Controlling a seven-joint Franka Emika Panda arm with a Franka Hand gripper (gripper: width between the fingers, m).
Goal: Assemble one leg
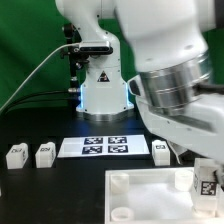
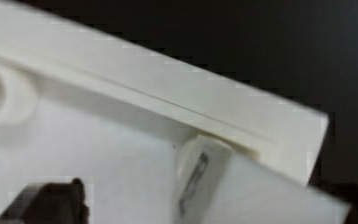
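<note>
On black worktop (image 1: 40,190), green backdrop behind; leg (image 1: 207,186) stood at panel (image 1: 150,198) corner just beneath hand (image 1: 203,170); hand was open, not gripping it.

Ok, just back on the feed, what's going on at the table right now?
The arm hangs over the corner of the white panel on the exterior view's right, where one leg stands. The wrist view is blurred, but the pincer is open and does not grip it. Three spare legs lie on the table by the marker board: two on the exterior view's left, one on its right.
</note>
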